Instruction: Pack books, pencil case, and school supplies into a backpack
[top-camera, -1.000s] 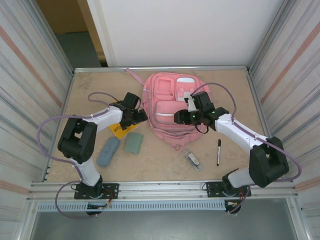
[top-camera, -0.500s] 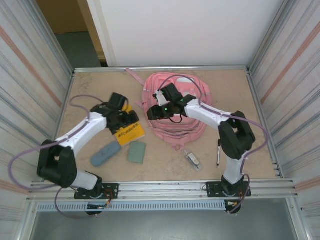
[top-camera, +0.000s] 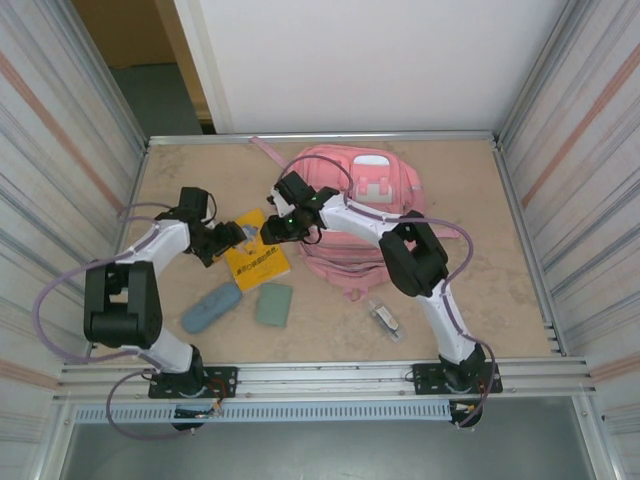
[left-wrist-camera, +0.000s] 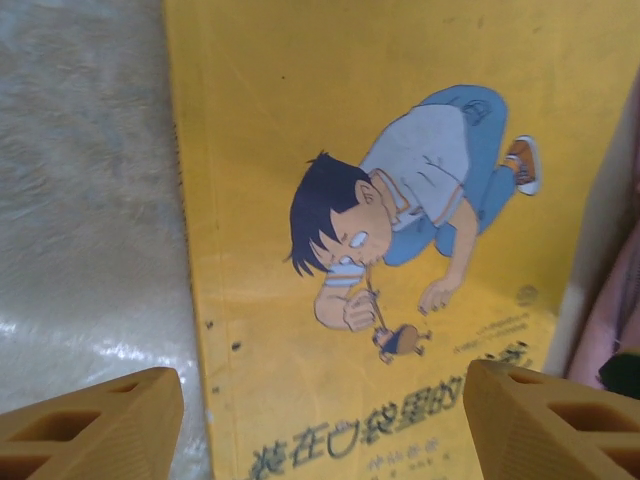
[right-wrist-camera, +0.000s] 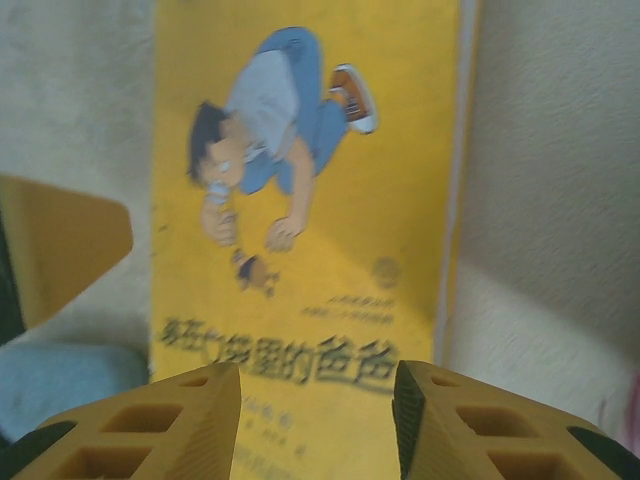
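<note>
The orange-yellow book (top-camera: 257, 266) lies flat left of the pink backpack (top-camera: 365, 205), its cover showing a boy (left-wrist-camera: 400, 215) (right-wrist-camera: 270, 110). My left gripper (top-camera: 231, 238) (left-wrist-camera: 320, 430) hovers at the book's left edge, open wide with nothing between its fingers. Open too, my right gripper (top-camera: 268, 232) (right-wrist-camera: 315, 420) hangs over the book's far end, reaching across from the backpack. The blue-grey pencil case (top-camera: 210, 307) (right-wrist-camera: 70, 375) and the sage-green book (top-camera: 272, 304) lie nearer the front. A small clear-and-grey item (top-camera: 385, 320) rests at the front right of centre.
The right arm (top-camera: 410, 260) stretches over the backpack's lower left. Metal walls (top-camera: 100, 150) enclose the table on both sides, with a rail (top-camera: 320, 375) along the front. A pink strap (top-camera: 268, 152) trails behind the backpack. The other gripper's orange finger (right-wrist-camera: 60, 245) sits at the left of the right wrist view.
The right gripper has swung left off the backpack's front to the book. The left gripper has drawn back to the left, uncovering the book, and its jaws have narrowed a little.
</note>
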